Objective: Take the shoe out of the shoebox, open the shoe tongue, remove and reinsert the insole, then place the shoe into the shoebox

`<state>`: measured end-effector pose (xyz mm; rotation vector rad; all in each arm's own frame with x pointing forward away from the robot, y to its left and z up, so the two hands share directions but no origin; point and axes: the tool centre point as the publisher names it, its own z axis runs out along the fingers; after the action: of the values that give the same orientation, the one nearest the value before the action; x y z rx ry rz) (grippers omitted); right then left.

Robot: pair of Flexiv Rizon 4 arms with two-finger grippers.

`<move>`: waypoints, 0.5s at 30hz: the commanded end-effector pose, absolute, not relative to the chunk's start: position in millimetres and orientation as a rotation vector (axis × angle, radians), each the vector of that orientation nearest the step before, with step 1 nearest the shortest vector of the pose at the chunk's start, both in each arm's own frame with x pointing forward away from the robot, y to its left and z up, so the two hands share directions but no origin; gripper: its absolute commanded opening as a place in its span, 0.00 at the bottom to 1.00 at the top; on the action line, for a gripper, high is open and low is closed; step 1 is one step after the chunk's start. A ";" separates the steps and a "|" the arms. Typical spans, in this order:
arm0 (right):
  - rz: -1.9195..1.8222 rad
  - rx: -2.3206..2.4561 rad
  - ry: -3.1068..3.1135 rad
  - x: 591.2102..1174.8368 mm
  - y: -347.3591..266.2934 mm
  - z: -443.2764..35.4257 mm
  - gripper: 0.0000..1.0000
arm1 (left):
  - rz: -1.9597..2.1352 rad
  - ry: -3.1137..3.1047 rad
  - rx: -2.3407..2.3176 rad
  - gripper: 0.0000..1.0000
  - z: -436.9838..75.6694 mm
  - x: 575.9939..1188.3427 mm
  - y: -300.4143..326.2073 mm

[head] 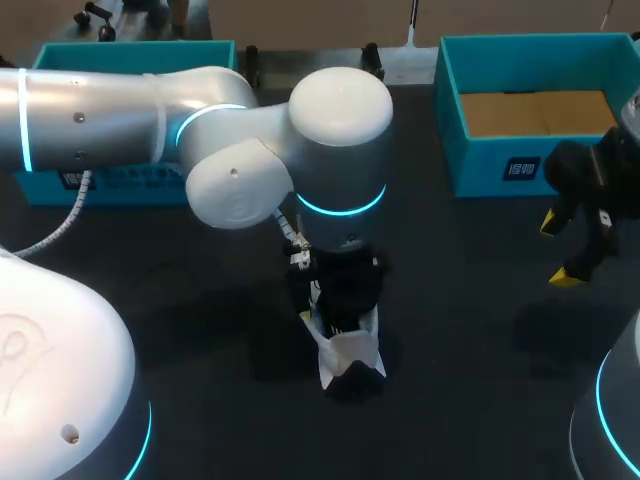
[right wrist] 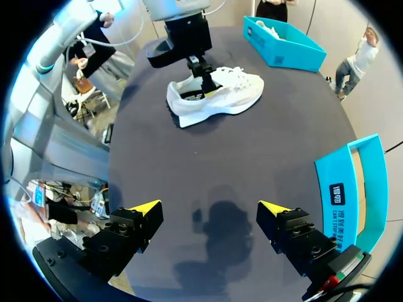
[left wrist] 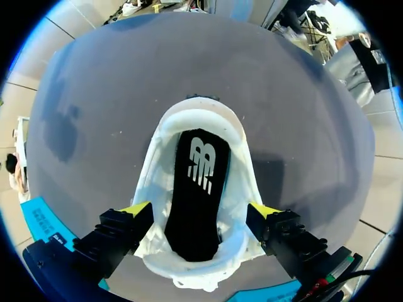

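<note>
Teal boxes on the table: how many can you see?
2. One teal box sits at the table's far right corner; the other teal box is at the far left, partly hidden behind the left arm.

Dark grey table (head: 470,300), matte top, soft shadows across it, even overhead light

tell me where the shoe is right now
In the head view the shoe sits mid-table, directly beneath the left gripper, well left of the right gripper.

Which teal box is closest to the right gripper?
The right-hand box, brown floor showing, just beyond the right gripper; the left-hand box lies partly hidden behind the left arm.
</note>
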<state>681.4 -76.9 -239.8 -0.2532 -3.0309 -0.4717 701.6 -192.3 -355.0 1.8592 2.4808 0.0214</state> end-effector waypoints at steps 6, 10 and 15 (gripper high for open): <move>-0.468 -0.254 -3.033 680.5 -76.8 -240.4 1.00 | -0.001 2.468 1.899 1.00 -356.2 703.9 -190.1; -0.468 -0.254 -3.033 680.5 -76.8 -240.4 1.00 | -0.008 2.463 1.901 1.00 -354.3 705.7 -191.6; -0.468 -0.254 -3.033 680.5 -76.8 -240.4 1.00 | -0.004 2.464 1.885 1.00 -350.5 714.8 -189.0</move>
<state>681.4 -76.9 -239.8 -0.2533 -3.0309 -0.4717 711.3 -190.9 -351.9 1.8819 2.4651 -0.0009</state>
